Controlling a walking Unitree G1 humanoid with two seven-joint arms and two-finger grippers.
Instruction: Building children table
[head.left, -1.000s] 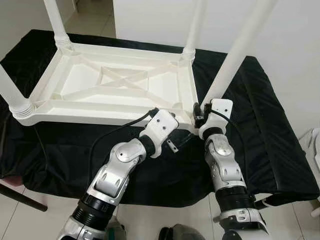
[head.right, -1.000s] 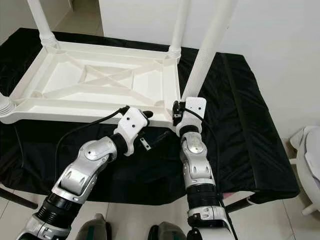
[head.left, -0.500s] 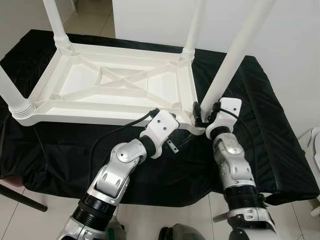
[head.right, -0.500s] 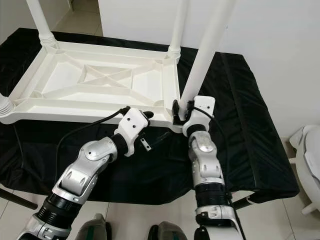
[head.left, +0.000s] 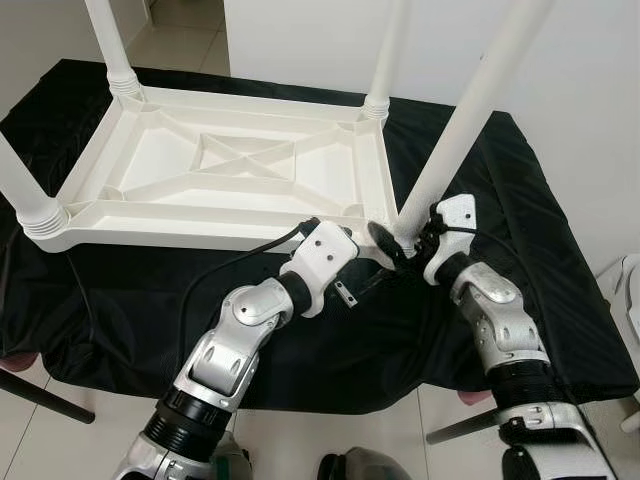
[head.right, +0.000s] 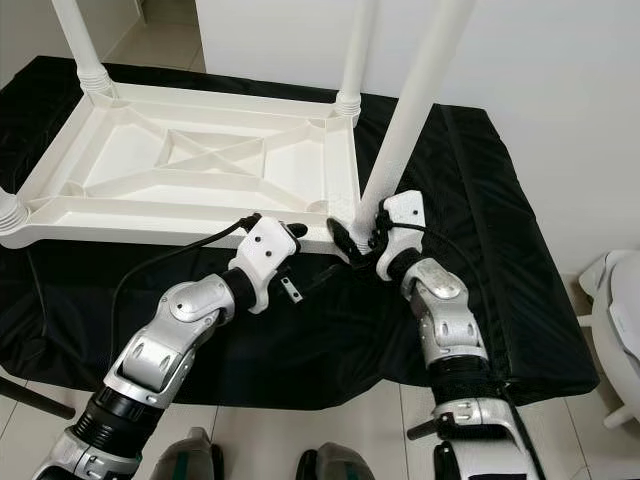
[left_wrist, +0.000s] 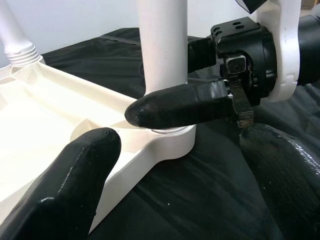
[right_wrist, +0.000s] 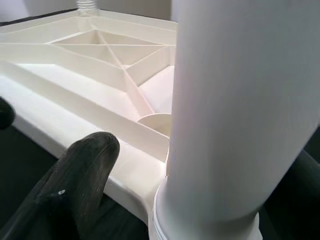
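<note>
Black cloth (head.left: 540, 260), upturned white table (head.left: 230, 170)

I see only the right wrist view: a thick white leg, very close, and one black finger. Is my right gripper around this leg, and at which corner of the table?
Observer: Yes. The right gripper sits at the foot of the leg, at the near right corner of the upside-down table. It is open, not clamped.
Operator: Where is the left gripper?
Observer: The left gripper is just left of that same corner, over the black cloth. It is open and points at the leg's foot.
Operator: Are the other legs in place?
Observer: Three more legs stand in their corners: far left, near left and far right.
</note>
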